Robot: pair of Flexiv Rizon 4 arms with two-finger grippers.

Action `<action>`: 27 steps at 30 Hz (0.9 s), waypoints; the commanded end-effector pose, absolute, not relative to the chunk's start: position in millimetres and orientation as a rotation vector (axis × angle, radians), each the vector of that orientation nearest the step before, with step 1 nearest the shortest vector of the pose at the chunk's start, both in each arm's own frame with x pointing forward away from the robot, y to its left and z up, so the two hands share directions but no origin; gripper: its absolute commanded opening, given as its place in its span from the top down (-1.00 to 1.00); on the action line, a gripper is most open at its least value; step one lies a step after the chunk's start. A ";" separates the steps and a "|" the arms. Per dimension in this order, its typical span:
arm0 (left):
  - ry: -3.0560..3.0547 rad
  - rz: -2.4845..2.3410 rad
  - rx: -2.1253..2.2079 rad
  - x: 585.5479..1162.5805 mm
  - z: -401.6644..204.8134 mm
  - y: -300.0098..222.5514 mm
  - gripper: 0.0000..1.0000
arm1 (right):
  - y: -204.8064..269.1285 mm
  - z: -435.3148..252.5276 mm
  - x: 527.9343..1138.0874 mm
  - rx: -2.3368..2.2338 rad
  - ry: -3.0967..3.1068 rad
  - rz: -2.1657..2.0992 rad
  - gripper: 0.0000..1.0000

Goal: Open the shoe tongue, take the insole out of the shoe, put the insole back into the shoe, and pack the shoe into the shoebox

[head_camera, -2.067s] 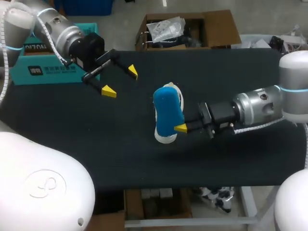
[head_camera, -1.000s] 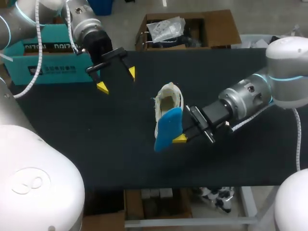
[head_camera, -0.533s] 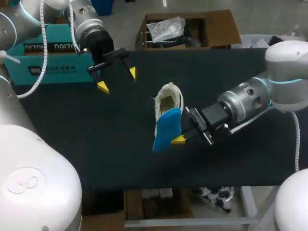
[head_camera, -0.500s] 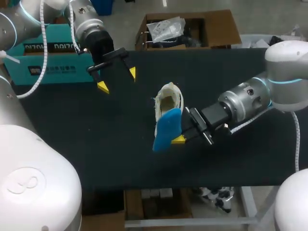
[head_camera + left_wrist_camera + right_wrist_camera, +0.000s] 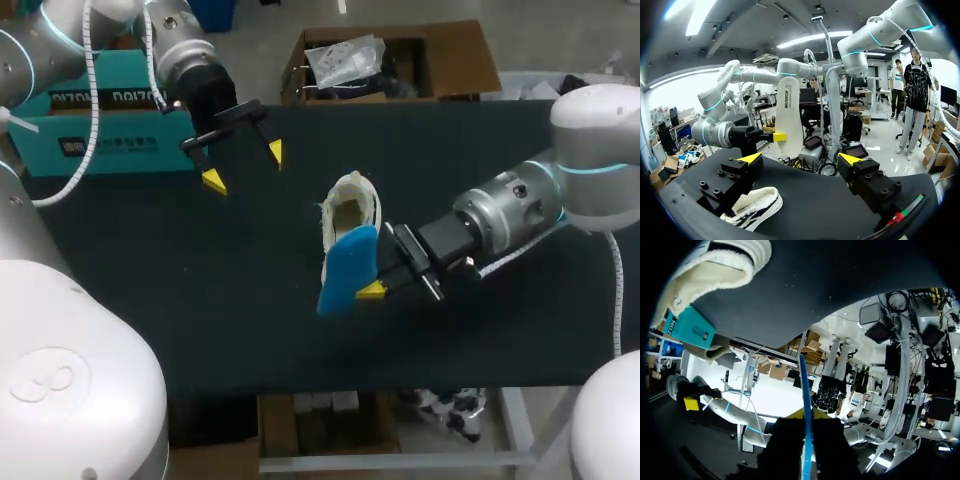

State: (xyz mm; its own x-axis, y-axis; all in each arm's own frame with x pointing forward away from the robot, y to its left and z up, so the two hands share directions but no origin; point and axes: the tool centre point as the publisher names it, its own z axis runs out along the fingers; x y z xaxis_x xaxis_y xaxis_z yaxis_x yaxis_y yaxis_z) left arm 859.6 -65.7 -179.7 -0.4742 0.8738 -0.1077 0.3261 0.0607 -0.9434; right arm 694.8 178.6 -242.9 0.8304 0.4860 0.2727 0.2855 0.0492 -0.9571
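- Here, a black bench carries a white shoe near its middle, with the teal shoebox at its far left edge.
- Right jaws are clamped on the blue insole, at the shoe's near end.
- Left jaws gape wide and empty, well apart from the shoe.

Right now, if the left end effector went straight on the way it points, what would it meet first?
Probably the insole held by the right end effector; the shoe lies lower, aside. Depth is unclear.
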 end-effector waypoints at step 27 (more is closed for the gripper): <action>-1.900 1.474 -1.130 847.5 -181.5 -67.0 -1.00 | 179.0 -245.6 699.0 -1.566 -0.594 0.094 1.00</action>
State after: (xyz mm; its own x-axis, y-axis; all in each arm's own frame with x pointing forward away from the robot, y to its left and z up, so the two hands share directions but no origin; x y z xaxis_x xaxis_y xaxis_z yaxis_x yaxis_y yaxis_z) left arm 863.3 -68.3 -179.1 -0.4983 0.8615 -0.0971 0.3173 0.0769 -0.9452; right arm 705.1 181.8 -243.6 0.8428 0.4554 0.2867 0.3000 0.0446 -0.9529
